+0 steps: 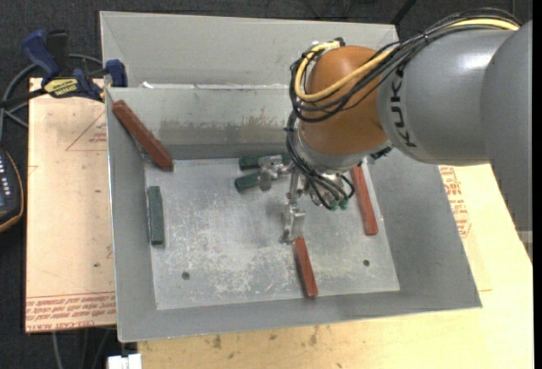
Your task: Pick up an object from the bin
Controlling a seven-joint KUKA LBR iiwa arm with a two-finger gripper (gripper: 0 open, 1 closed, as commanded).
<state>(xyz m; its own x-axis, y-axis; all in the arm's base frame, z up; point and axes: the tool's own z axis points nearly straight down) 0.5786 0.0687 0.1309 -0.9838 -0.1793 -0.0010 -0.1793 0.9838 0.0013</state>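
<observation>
- The grey bin (212, 249) lay all round your claw (293, 223), its floor mostly bare, so there was free room to the claw's left.
- Your claw hung low over the bin floor. I could not tell whether it was open or closed. Everything lay on the floor, so the pick looked not yet made.
- A red-brown stick (305, 267) lay just below the claw, the nearest candidate. Another red stick (366, 202) lay near its right.
- A grey-green bar (156, 215) lay well apart to the left.
</observation>
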